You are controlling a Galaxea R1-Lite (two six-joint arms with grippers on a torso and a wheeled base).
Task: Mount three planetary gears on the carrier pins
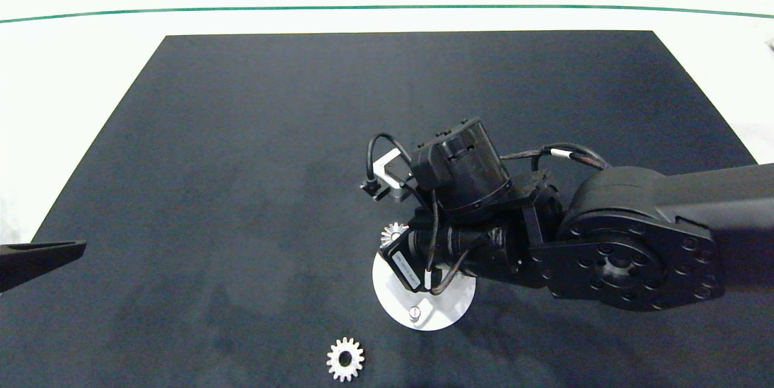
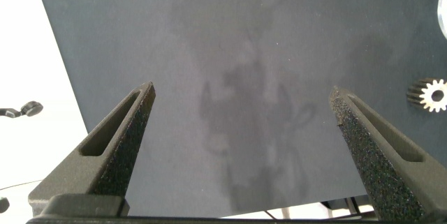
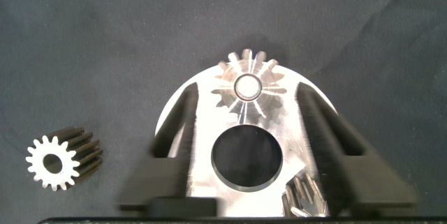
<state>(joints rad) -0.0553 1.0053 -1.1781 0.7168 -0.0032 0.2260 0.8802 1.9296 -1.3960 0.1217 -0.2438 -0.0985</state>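
White carrier disc [image 3: 192,123] has one gear seated on a pin [image 3: 247,86], your right gripper [image 3: 247,133] spread apart astride it. A second gear [image 3: 305,195] sits by the disc's hole, seating unclear; a loose gear [image 1: 345,359] lies near the disc. Left gripper [image 2: 244,123] idles open, well apart.

Probably lab: black mat [image 1: 242,164], white table [image 1: 72,74]

The counter [image 1: 91,43] is white, crossed near its far side by a thin green line [image 1: 387,8]. On it lies a dark, almost black mat [image 1: 242,134] with faint lighter smudges. The disc [image 1: 450,309] is white in the head view and shows a brushed silvery sheen in the right wrist view, around a dark central hole [image 3: 247,155]. The gears are bright silver: one loose on the mat [image 1: 345,359], one on a silvery pin [image 3: 246,86]. Both arms are black; the right arm [image 1: 635,243] carries black cables with white labels. The left gripper [image 2: 244,154] has dark grey, grainy-textured fingers [image 2: 129,130].
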